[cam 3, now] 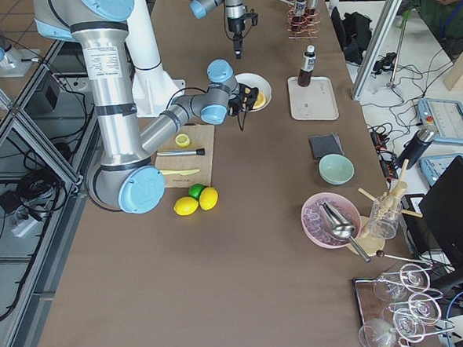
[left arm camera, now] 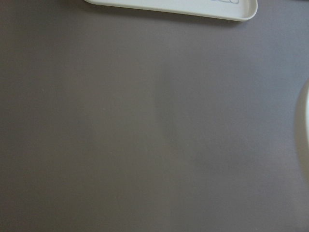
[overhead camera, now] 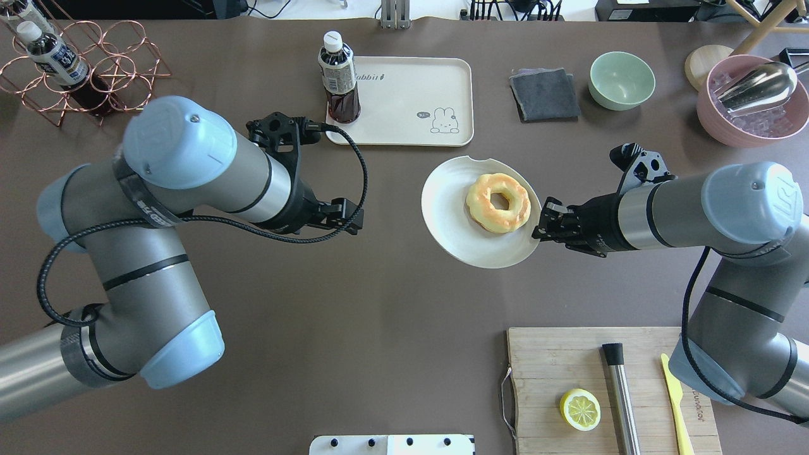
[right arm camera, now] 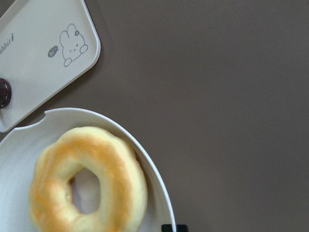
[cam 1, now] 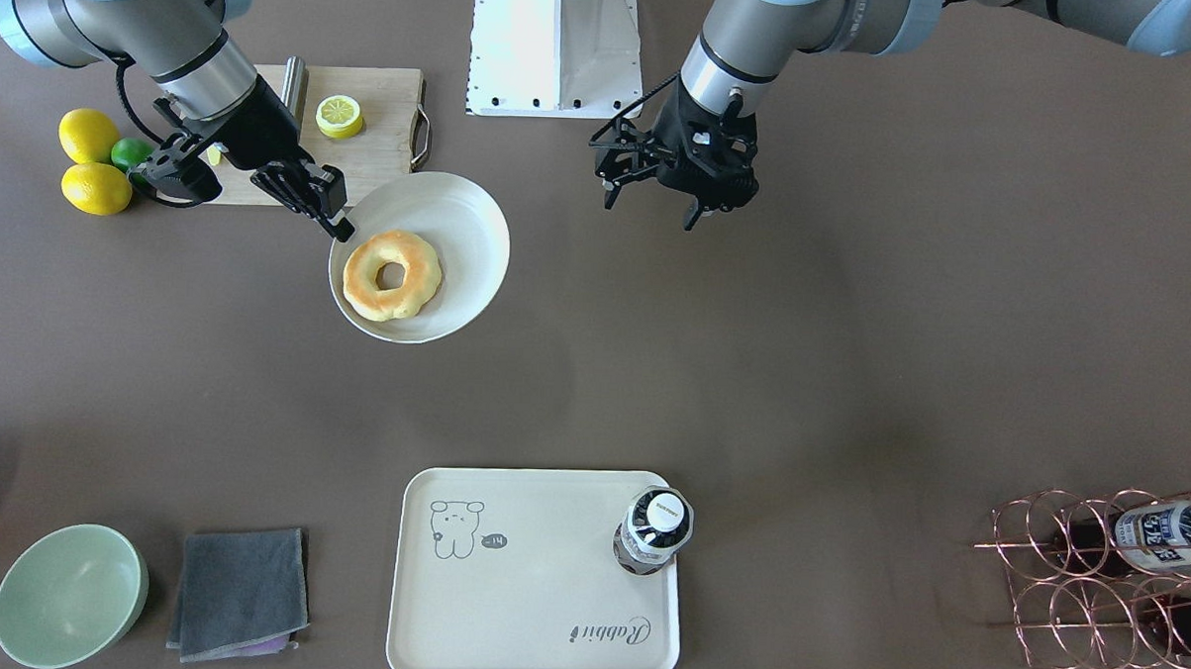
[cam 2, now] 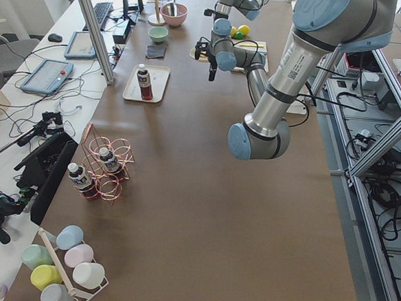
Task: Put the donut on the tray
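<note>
The golden-yellow donut (cam 1: 392,275) lies on a round off-white plate (cam 1: 465,231); both also show in the overhead view, donut (overhead camera: 498,202) and plate (overhead camera: 452,215). My right gripper (cam 1: 334,221) is shut on the plate's rim beside the donut, as seen from above (overhead camera: 545,222). The right wrist view shows the donut (right arm camera: 87,179) close up on the plate (right arm camera: 29,130). The cream tray (cam 1: 536,610) lies across the table, with a bottle (cam 1: 653,530) standing on one corner. My left gripper (cam 1: 651,206) is open and empty over bare table to one side of the plate.
A cutting board (overhead camera: 569,366) holds a halved lemon (overhead camera: 580,409), a metal rod and a yellow knife. Whole lemons and a lime (cam 1: 135,159) lie beside it. A green bowl (overhead camera: 621,80), grey cloth (overhead camera: 543,95), pink bowl (overhead camera: 746,101) and wire bottle rack (overhead camera: 69,69) line the far edge.
</note>
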You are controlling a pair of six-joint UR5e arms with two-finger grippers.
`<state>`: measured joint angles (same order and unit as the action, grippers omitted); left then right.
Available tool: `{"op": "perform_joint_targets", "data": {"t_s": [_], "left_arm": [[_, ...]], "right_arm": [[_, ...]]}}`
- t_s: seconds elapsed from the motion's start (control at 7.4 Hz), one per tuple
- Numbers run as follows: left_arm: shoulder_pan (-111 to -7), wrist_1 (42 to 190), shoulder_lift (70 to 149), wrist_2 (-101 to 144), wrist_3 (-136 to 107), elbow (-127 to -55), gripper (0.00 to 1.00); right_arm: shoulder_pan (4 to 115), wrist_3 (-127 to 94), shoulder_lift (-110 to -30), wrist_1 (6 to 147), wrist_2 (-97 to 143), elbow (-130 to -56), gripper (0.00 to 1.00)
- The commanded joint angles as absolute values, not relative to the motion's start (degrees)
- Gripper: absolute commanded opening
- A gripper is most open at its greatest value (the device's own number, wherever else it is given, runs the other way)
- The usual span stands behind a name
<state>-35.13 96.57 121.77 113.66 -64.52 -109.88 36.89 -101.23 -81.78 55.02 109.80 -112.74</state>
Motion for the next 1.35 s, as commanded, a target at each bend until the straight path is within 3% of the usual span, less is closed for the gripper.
{"op": "perform_joint_targets", "data": {"t_s": [0.0, 0.27, 0.54, 0.95, 1.08, 1.22], "left_arm": [[-45.0, 96.6, 114.9, 121.4, -49.2, -110.5, 0.98], [-47.3, 96.8, 110.2, 121.6, -44.0, -112.1, 0.98], [-49.9, 97.9, 106.5, 121.7, -41.1, -112.8, 0.98], [-55.4, 102.4, 99.9, 128.6, -34.9, -112.8, 0.98], [-55.5, 102.7, 99.5, 128.6, -34.5, -112.6, 0.98], [-55.5, 102.7, 99.5, 128.6, -34.5, -112.7, 0.98]], "right_arm": [[41.3, -111.5, -71.9, 59.6, 110.0, -104.0, 0.00], [43.6, -112.0, -61.1, 68.8, 109.6, -95.1, 0.00], [44.7, -112.3, -47.7, 72.2, 108.8, -79.6, 0.00], [44.4, -115.9, -36.9, 71.5, 104.7, -64.3, 0.00], [43.9, -116.0, -36.5, 70.7, 104.0, -63.2, 0.00], [42.7, -116.4, -36.7, 69.9, 102.3, -63.1, 0.37]]}}
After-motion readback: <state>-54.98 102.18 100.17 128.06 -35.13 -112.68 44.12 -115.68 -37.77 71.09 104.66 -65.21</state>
